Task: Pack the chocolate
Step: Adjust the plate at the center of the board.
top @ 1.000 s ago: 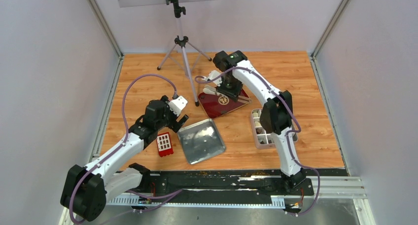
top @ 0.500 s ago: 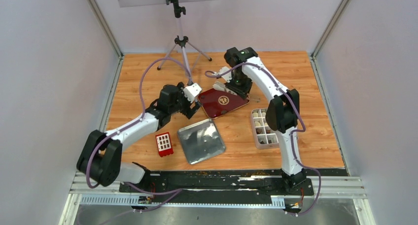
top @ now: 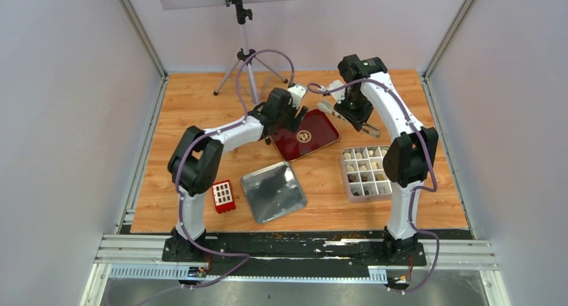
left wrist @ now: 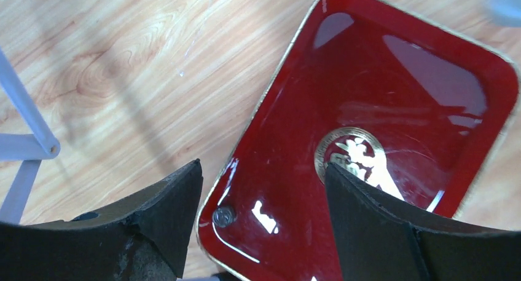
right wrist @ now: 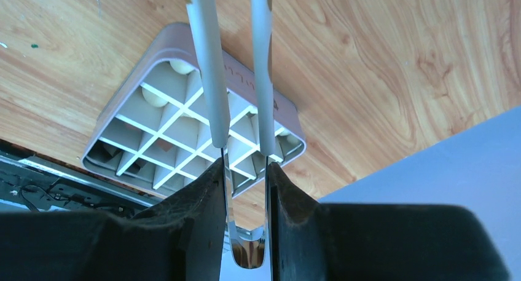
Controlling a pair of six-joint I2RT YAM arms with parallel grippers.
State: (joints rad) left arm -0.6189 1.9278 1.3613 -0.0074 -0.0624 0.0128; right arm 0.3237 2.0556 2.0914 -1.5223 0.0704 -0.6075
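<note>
The chocolate (top: pixel 362 165), small cream and dark brown pieces, lies in the cells of a grey grid box (top: pixel 347 183) at the right. The right wrist view shows cream pieces (right wrist: pixel 153 96) in the same box (right wrist: pixel 121 116). My right gripper (top: pixel 351 109) hangs behind the box, shut on metal tongs (right wrist: pixel 212 78) whose two grey arms point away from it; nothing shows between them. My left gripper (left wrist: pixel 264 192) is open, its jaws astride the near corner of a glossy red tray (left wrist: pixel 393 96) with a gold emblem, also seen from above (top: pixel 315 133).
A silver tray (top: pixel 272 192) lies near the front centre. A small red block with white squares (top: pixel 223 195) sits to its left. A tripod (top: pixel 246 58) stands at the back, just behind my left arm. Grey walls close in both sides.
My left arm swung from beside the red block up to the red tray, its jaws narrowing a little. My right arm carried the tongs rightwards off the red tray, uncovering more of the grid box.
</note>
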